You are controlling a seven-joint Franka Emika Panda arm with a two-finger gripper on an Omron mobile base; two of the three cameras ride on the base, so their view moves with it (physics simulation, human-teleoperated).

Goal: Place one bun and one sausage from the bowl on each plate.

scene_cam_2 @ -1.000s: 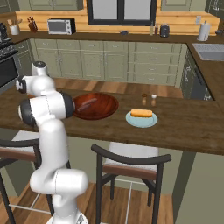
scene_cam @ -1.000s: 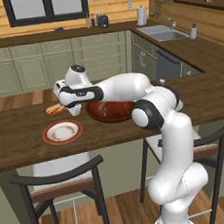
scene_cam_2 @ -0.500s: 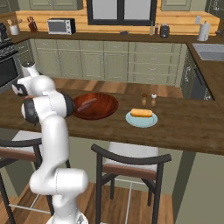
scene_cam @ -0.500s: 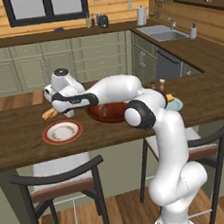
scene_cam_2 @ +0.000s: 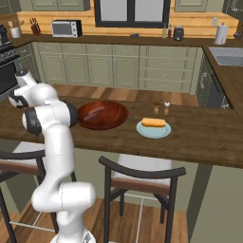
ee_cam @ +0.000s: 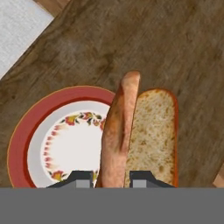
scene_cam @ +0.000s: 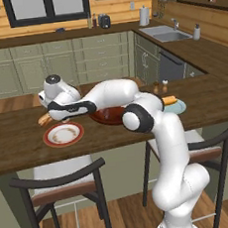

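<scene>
The jaws pinch the tan bun [ee_cam: 138, 135], hanging just past the red-rimmed plate's [ee_cam: 26, 131] edge, over the table [ee_cam: 175, 48]. Best to slide it above the plate's centre and lower before letting go. The arm [scene_cam: 109, 94] stretches far left, hand pointing down. The bowl [scene_cam_2: 102, 114] sits behind.
</scene>
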